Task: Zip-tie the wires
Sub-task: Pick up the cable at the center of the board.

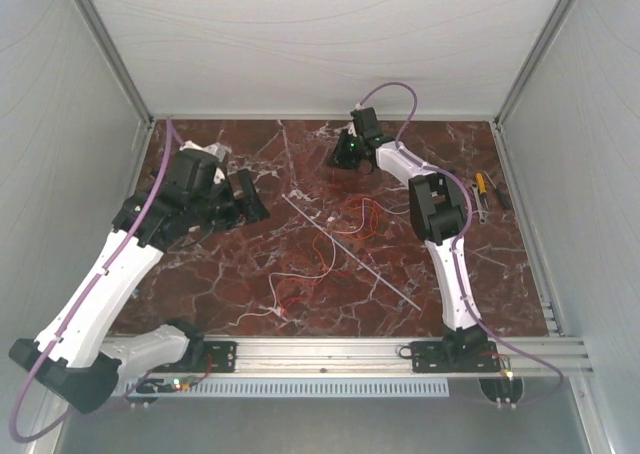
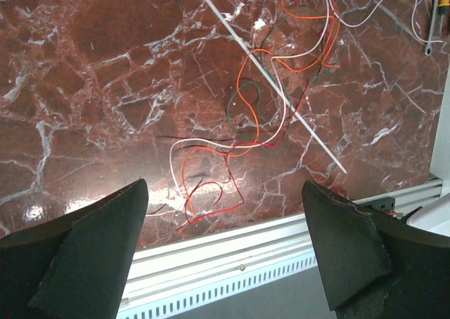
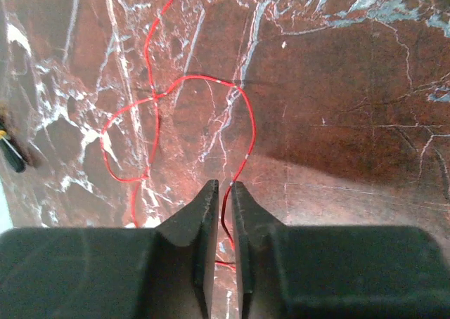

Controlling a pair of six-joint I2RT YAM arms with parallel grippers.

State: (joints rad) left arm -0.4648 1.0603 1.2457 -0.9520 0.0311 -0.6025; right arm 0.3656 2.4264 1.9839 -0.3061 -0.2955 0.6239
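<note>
The wires (image 1: 335, 242), thin red-orange and white strands, lie in loose loops on the red marble tabletop (image 1: 240, 274). They also show in the left wrist view (image 2: 256, 101). The zip tie (image 1: 350, 252) is a straight pale strip lying diagonally across them; it shows in the left wrist view too (image 2: 232, 31). My left gripper (image 1: 250, 200) hangs over the left of the table, wide open and empty (image 2: 225, 183). My right gripper (image 1: 347, 159) is low at the far middle. Its jaws (image 3: 223, 185) are closed to a narrow slit with a red wire (image 3: 253, 126) running between them.
Hand tools (image 1: 482, 196), one with a yellow handle, lie at the table's right edge; they show in the left wrist view (image 2: 436, 17). An aluminium rail (image 1: 330, 354) runs along the near edge. White enclosure walls stand on three sides.
</note>
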